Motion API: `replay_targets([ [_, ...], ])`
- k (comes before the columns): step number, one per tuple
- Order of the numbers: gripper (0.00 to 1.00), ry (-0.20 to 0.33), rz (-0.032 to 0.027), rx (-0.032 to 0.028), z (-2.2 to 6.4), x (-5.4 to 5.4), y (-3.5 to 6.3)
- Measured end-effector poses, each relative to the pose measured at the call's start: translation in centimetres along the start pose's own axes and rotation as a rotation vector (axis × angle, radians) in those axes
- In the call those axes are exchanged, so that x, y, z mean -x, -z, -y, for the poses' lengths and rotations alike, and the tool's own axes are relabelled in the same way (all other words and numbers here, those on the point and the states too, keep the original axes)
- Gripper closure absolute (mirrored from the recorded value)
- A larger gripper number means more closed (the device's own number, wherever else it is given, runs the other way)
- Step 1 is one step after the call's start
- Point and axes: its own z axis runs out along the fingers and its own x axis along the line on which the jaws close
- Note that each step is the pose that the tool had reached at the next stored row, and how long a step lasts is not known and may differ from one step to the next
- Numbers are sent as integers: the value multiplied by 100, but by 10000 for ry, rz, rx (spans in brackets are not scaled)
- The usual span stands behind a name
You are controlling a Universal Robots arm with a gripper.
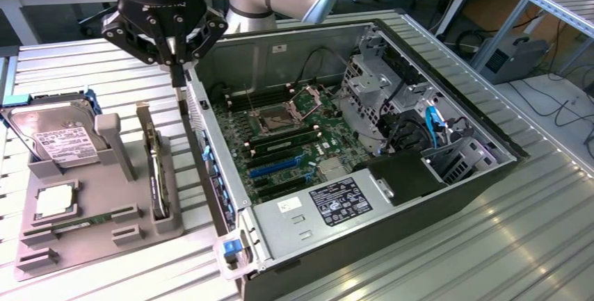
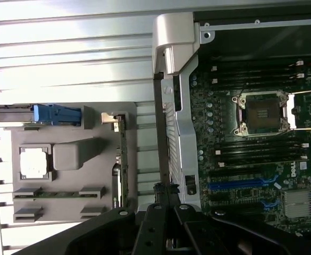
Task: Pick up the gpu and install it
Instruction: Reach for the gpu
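Note:
The gpu point(image 1: 155, 165) stands on its edge in a slot of the grey holder point(image 1: 93, 242), a thin dark card with a silvery bracket at its far end. The wrist view shows the gpu point(image 2: 122, 164) edge-on as a narrow dark strip. My gripper point(image 1: 177, 77) hangs above the gap between the holder and the open computer case point(image 1: 390, 231), beyond the card's far end and apart from it. Its fingers are shut with nothing between them. In the wrist view the gripper point(image 2: 166, 187) is over the case's side wall.
A silver hard drive point(image 1: 58, 137) with a white label, a processor point(image 1: 55, 200) and a green memory stick point(image 1: 79, 222) sit in the same holder. Inside the case lie the motherboard point(image 1: 288, 141), its blue slots point(image 2: 240, 185) and a drive cage point(image 1: 380, 89).

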Motion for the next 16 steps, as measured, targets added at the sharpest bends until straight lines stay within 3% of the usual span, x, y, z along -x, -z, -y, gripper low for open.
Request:
replay_targets([
  [16,89,1,0,0,3,-33,1],
])
